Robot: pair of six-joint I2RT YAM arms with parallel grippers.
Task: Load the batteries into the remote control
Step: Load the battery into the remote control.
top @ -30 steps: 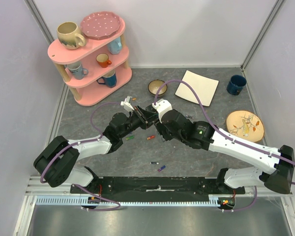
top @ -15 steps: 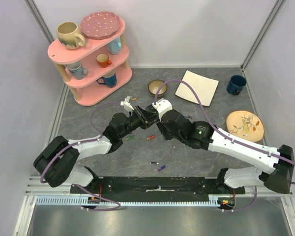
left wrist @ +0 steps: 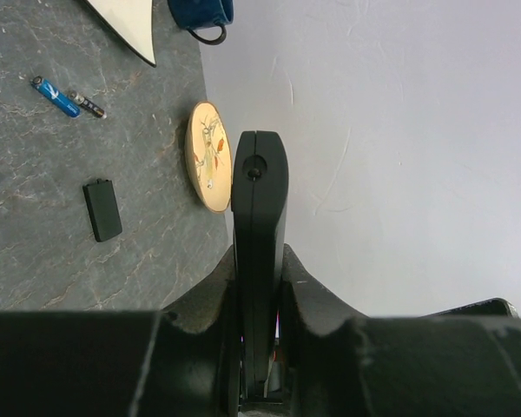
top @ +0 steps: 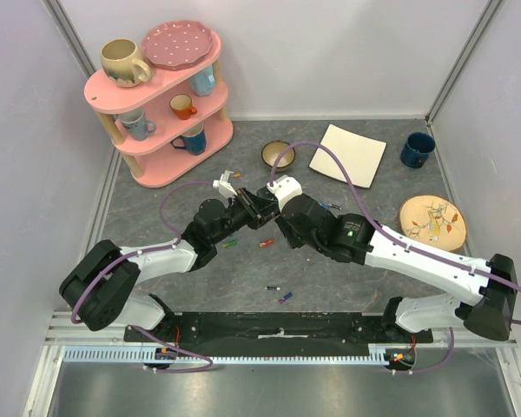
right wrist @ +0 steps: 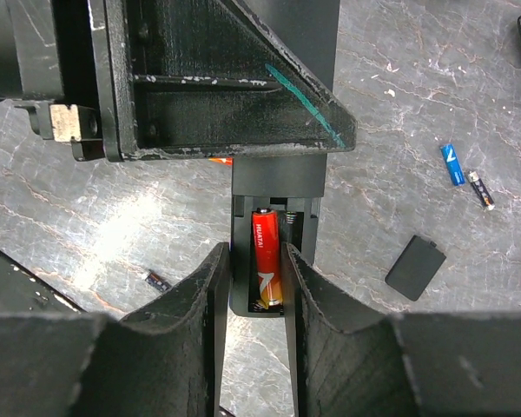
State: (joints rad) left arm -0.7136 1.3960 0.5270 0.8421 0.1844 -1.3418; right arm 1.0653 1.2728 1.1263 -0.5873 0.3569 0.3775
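Observation:
My left gripper [left wrist: 259, 261] is shut on the black remote control [left wrist: 259, 200] and holds it edge-up above the table, between the two arms [top: 262, 208]. In the right wrist view the remote's open battery bay [right wrist: 278, 217] faces me. A red battery [right wrist: 267, 256] lies in its left slot, and the right slot shows only a spring [right wrist: 293, 221]. My right gripper [right wrist: 255, 248] straddles that battery with its jaws narrowly apart. The right finger is at the battery's side and a gap shows on the left. Loose batteries lie on the table: blue [right wrist: 451, 163], dark [right wrist: 480, 189], green [top: 229, 244], orange [top: 266, 242].
The black battery cover [right wrist: 415, 268] lies flat on the table to the right. Two more batteries [top: 273, 287] [top: 285, 298] lie near the front. A small bowl [top: 278, 155], white plate [top: 347, 155], blue mug [top: 417, 149] and patterned plate [top: 431, 222] stand behind; a pink shelf [top: 161, 95] is at the back left.
My right gripper has moved slightly down and its jaws have narrowed. The left gripper and the remote have stayed put.

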